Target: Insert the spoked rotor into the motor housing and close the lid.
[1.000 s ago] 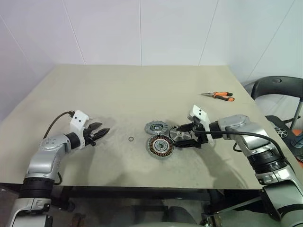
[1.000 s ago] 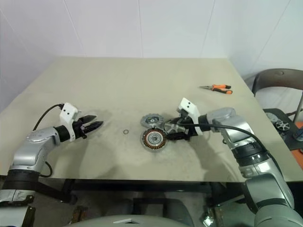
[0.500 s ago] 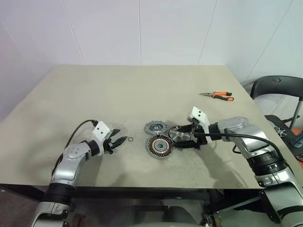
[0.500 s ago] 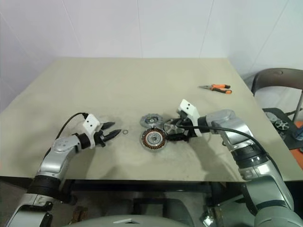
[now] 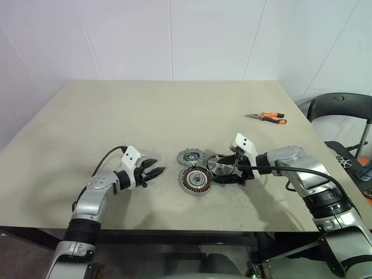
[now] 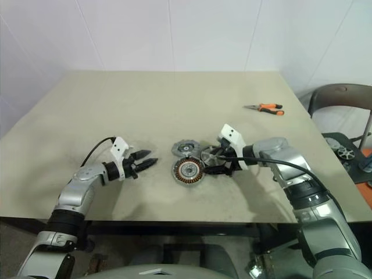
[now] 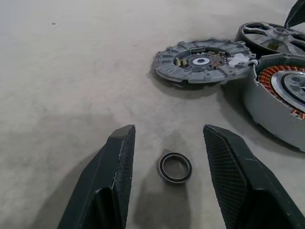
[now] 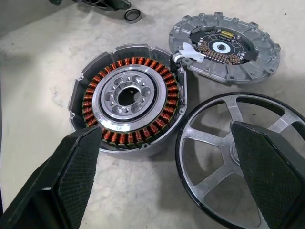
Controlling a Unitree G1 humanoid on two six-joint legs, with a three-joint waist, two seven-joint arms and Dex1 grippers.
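The spoked rotor point(image 8: 217, 143) lies flat on the table, a shiny silver wheel with a dark rim. Touching its side is the motor housing point(image 8: 127, 98), its copper coils facing up. The grey notched lid point(image 8: 224, 47) lies just behind them, inner side up. My right gripper point(image 5: 224, 169) hovers open over the rotor, one finger above the rotor and the other by the housing's edge. My left gripper point(image 7: 169, 129) is open and low over the table, left of the housing point(image 5: 196, 179), with a small dark ring point(image 7: 175, 167) lying between its fingers.
Orange-handled pliers point(image 5: 267, 117) lie at the table's far right. A dark chair point(image 5: 340, 107) stands beyond the right edge. The table's front edge point(image 5: 174, 229) runs close below both arms.
My left arm has swung right along the table, and its open fingers now straddle the small ring. The right gripper and the motor parts have stayed put.
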